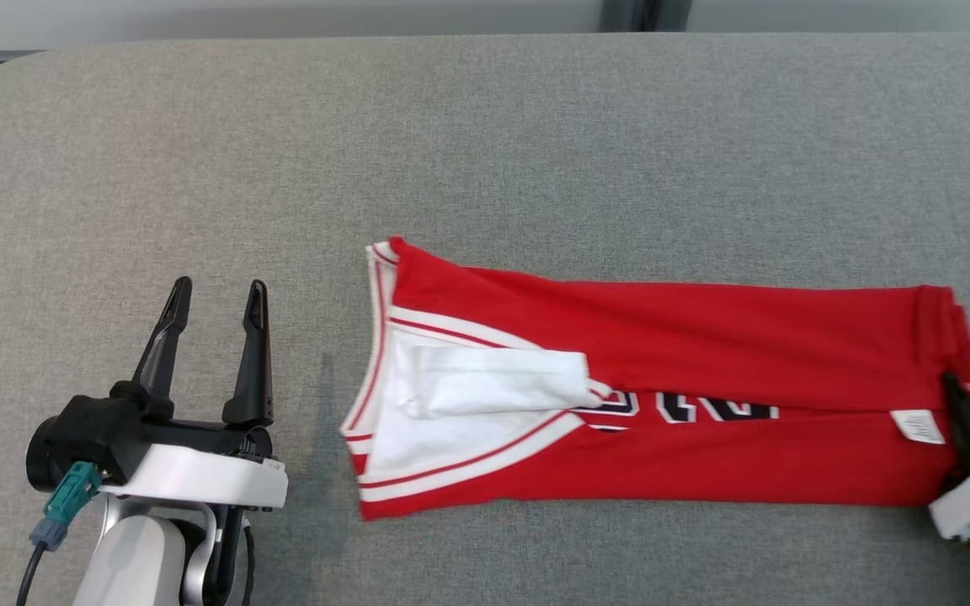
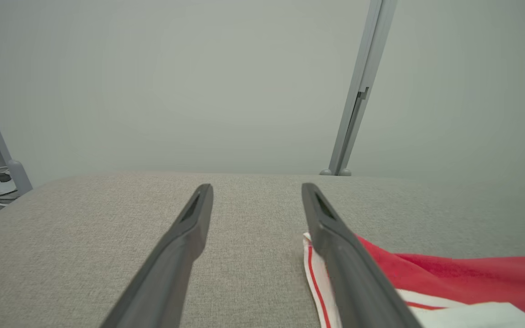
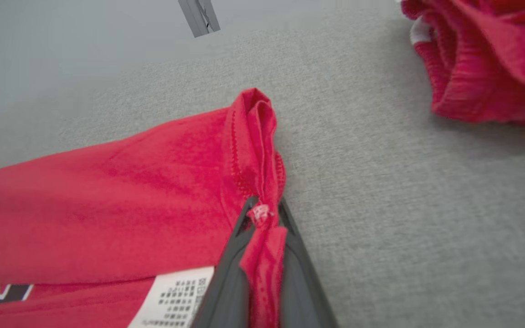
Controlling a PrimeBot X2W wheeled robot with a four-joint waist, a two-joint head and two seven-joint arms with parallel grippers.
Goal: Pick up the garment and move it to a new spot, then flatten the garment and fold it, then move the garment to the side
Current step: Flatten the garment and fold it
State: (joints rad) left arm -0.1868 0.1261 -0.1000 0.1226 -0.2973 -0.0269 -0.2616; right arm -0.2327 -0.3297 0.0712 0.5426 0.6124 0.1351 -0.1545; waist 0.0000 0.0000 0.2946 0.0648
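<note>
So the red sleeveless jersey with white-and-red trim [image 1: 670,353] is lying on the grey fabric-covered table [image 1: 485,126], already folded lengthwise into a long strip. In the head view it runs from 9 o'clock (collar end) to 3 o'clock (hem end).

What worries us is the grip. The right end effector [image 3: 262,207] is clamped nearly shut on a thin bunch of hem at the 3 o'clock end, right by the white care label [image 1: 917,426]. We can't tell how many layers it actually caught. If it's only the top one, a lift or fold-over would probably peel the strip open and undo the fold. A pinch that small could also just slip out.

There's also one-sided pulling. The left end effector [image 1: 220,295] is wide open with nothing in it, sitting over bare table off the collar end toward 9 o'clock, near it but not touching. If it doesn't pin that end, the whole strip may drag or skew.

A crumpled red cloth [image 3: 486,59] also sits at about 1 o'clock in the right wrist view, apart from the hem. We'd keep clear of it.
</note>
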